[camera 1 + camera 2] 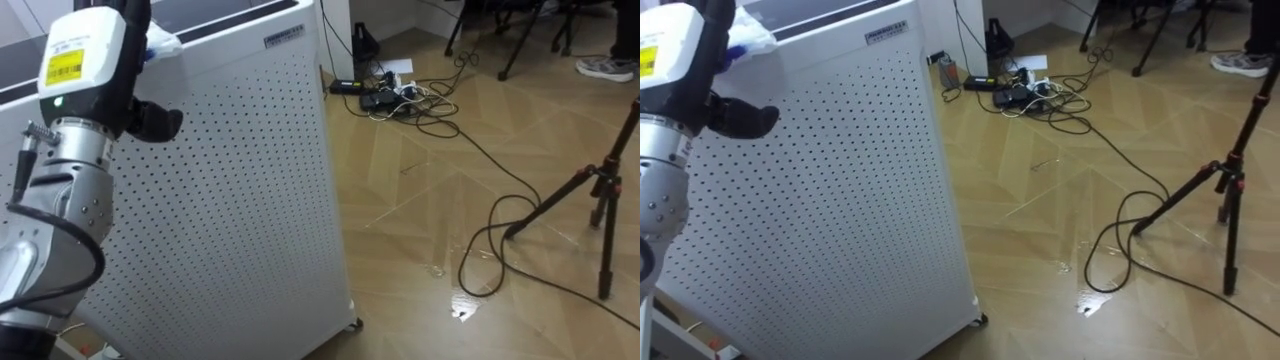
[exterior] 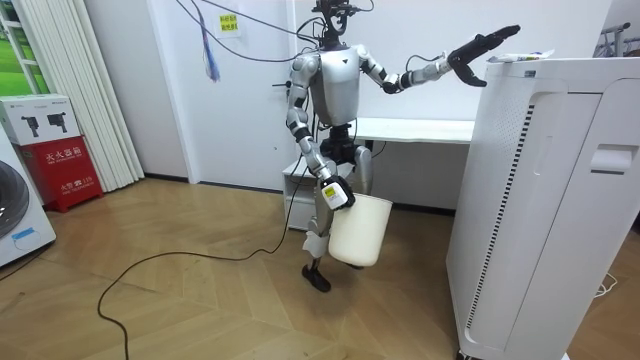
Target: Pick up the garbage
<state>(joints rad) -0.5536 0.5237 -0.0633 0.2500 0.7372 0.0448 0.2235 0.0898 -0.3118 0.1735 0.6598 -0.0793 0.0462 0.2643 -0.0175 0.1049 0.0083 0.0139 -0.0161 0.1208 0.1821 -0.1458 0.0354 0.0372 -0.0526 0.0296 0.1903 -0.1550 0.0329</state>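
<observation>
Item: crumpled white-and-blue scrap of garbage, lying on the flat top of a tall white perforated metal cabinet on castors, at the edge nearest the robot. Left hand: raised at shoulder height and reaching out over the cabinet's top, fingers stretched nearly straight and thumb hanging below, holding nothing. The scrap lies just beside the fingers, and whether it is touched cannot be told. Right hand: lowered at the robot's side, fingers closed on the rim of a white plastic bucket, which hangs tilted and clear of the floor. Position: the robot stands upright on a light wooden parquet floor, facing the cabinet, which is at the room view's right; a white table stands against the wall behind the robot. Surroundings, eye views — a black tripod stands on the floor to the right of the cabinet, with a black cable looped near its feet, and a tangle of black and white cables lies further off by the wall. A person's grey shoe rests on the floor at the upper right. Surroundings, room view — a red-and-white box stands by the pale vertical blinds at the left.
</observation>
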